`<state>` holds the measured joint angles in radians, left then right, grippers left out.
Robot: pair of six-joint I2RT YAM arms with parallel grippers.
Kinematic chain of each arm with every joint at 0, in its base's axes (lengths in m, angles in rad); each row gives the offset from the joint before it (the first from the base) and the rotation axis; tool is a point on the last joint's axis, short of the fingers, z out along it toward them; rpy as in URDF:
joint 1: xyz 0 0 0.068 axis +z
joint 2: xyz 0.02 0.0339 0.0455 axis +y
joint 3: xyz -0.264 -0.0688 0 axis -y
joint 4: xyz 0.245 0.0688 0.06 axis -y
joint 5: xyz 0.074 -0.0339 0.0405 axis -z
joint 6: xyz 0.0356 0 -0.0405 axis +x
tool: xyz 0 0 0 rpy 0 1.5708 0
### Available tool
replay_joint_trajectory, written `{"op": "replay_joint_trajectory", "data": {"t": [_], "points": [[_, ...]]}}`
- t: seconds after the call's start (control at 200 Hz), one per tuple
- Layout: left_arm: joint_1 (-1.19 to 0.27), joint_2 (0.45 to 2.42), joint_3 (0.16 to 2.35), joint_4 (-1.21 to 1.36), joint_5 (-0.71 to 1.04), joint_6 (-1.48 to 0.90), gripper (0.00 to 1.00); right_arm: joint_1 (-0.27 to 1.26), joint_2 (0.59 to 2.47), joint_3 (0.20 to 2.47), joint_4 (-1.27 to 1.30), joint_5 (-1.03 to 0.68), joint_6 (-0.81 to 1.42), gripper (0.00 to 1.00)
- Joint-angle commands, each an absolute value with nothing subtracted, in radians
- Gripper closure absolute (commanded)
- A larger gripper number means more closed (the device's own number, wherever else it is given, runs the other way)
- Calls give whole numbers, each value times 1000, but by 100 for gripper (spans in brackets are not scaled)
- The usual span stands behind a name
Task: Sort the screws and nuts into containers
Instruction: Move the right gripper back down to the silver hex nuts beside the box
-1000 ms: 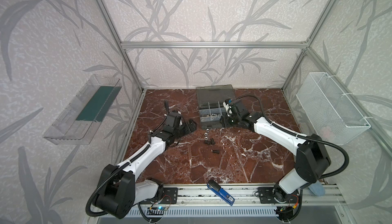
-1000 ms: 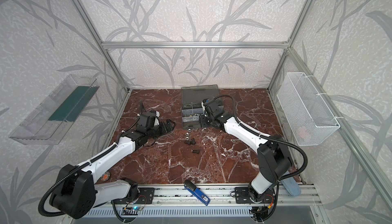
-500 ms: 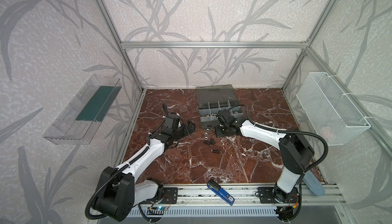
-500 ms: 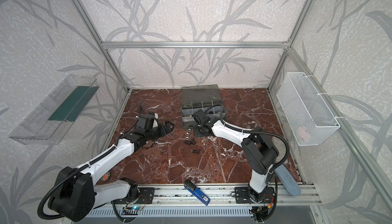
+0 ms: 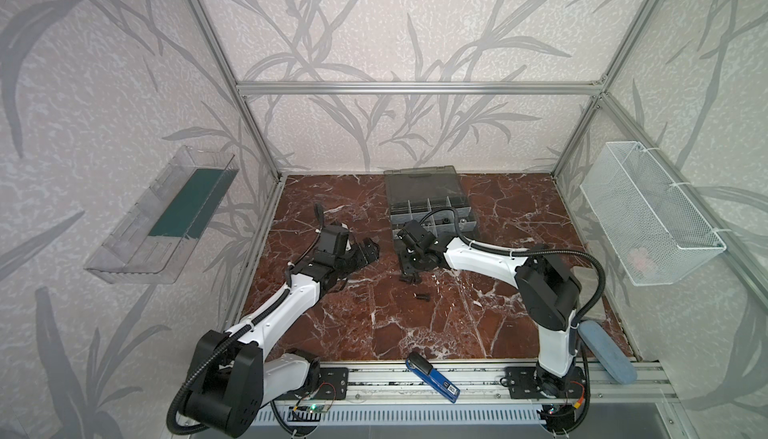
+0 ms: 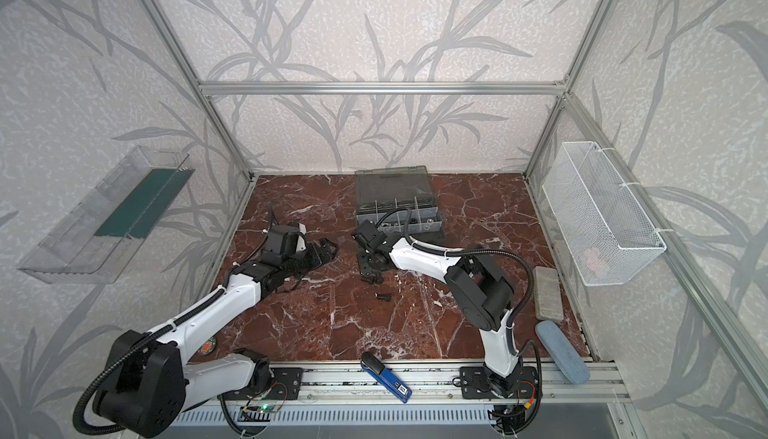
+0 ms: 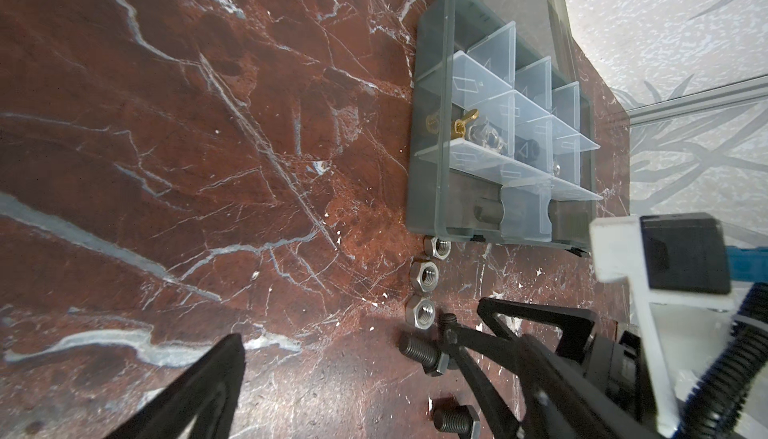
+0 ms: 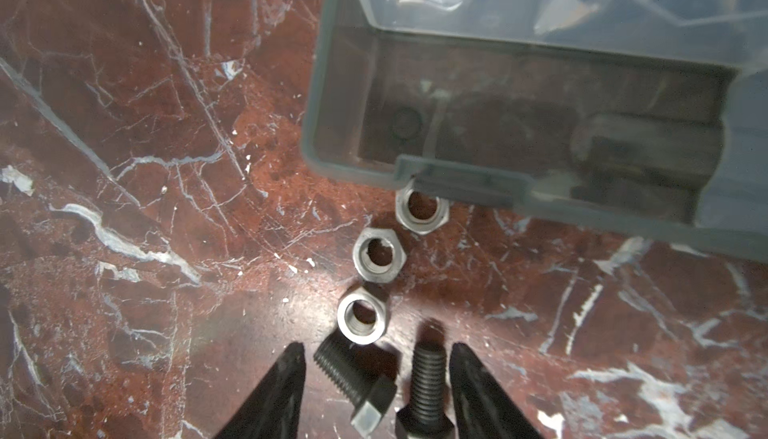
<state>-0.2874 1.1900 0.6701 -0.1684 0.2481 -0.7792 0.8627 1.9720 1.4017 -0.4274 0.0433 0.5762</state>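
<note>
The grey organiser case [image 5: 428, 204] lies open at the back middle, its containers split by pale dividers [image 7: 490, 84]. Three shiny nuts [image 8: 379, 259] lie in a row on the marble just before its front rim [image 8: 316, 84]. My right gripper [image 8: 376, 391] is open and low over the table. Two dark screws [image 8: 353, 378] lie loose between its fingers, neither clamped. In both top views it sits just before the case [image 5: 409, 268]. A third screw [image 5: 423, 295] lies alone nearer the front. My left gripper [image 5: 368, 250] is open and empty, left of the pile.
Brass wing nuts [image 7: 465, 119] and other hardware sit in the case's cells. A blue tool [image 5: 432, 381] lies on the front rail. A blue-grey pouch [image 5: 606, 351] and a grey block [image 6: 547, 293] lie at the right edge. A mesh basket [image 5: 648, 216] and a clear tray [image 5: 166, 216] hang on the walls.
My right gripper has come off the case, forward and down, to straddle the two screws on the marble. The left arm has hardly moved.
</note>
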Motion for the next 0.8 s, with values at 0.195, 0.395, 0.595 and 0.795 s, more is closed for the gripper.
{"op": "replay_joint_trajectory", "data": {"t": [0.195,0.395,0.595,0.795], "points": [[-268,1141,645,-190,243,-782,1,892,2036,1471,-467,58,574,43],[-264,1134,638,-190,247,-784,1,902,2058,1486,-488,82,560,43],[-261,1127,631,-191,246,-784,1,905,2083,1486,-493,91,553,44],[-258,1124,624,-188,246,-784,1,909,2111,1505,-502,105,546,45]]}}
